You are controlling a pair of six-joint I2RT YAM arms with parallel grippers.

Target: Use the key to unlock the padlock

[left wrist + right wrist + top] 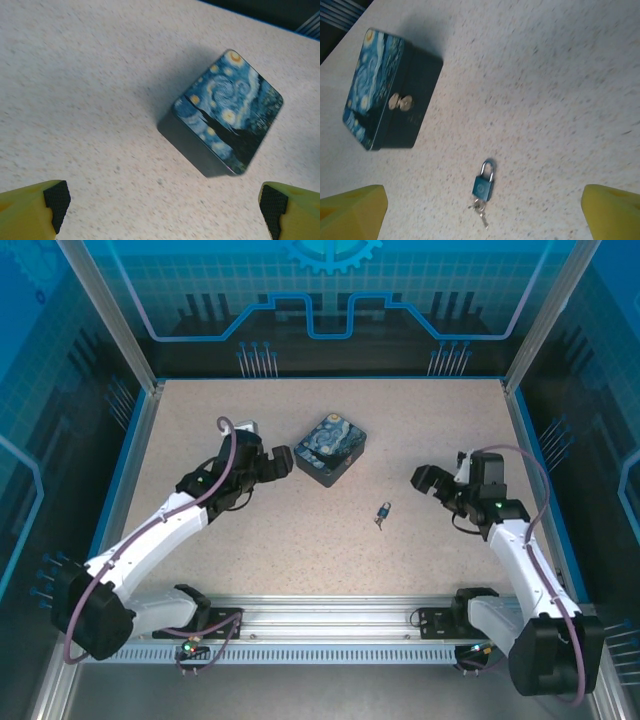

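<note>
The right end effector (441, 483) stands wide open and holds nothing, its yellow fingers (355, 212) spread to the two lower corners of the right wrist view. It hovers over the right side of the speckled beige desk (430, 410). Just left of it, and apart from it, the tiny blue-grey metal padlock (482, 186) lies flat on the desk near the middle. Its shackle looks closed and points toward the far side. The small thin metal key (480, 212) sits at the base of the padlock body, touching it; whether it is in the keyhole I cannot tell.

The left end effector (165, 210) is also fully open and empty, with black-padded yellow fingers (56, 202) set wide apart. It is just left of the dark square box with a swirly blue-and-yellow painting print (227, 117), not touching it. That box lies far and left of the padlock, well apart from it, with a brassy clasp (400, 101) on the side wall that faces the padlock.
</note>
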